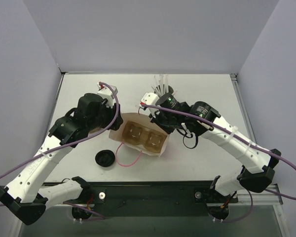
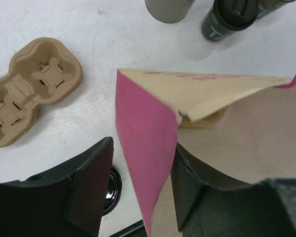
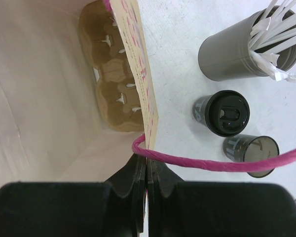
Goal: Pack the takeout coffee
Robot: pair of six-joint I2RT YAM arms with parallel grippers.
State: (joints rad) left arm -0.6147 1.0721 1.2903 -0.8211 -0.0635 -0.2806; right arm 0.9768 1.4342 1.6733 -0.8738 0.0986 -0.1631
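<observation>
White table (image 1: 207, 163). Top view: paper bag (image 1: 128, 118) mid-frame, mouth open; flat black lid (image 1: 104, 158) lower left of it, apart. Right wrist view: grey straw holder (image 3: 232, 54) upper right; lidded dark cup (image 3: 226, 112) below it; open dark cup (image 3: 251, 154) just beside, lower right. Left wrist view: loose cardboard cup carrier (image 2: 29, 89) at left edge, lying flat.

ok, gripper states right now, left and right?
Left gripper: open, straddling the paper bag wall.
Right gripper: shut on the paper bag rim.

The takeout coffee (image 3: 228, 112), a short dark lidded cup, stands upright outside the paper bag (image 3: 49, 74).
</observation>
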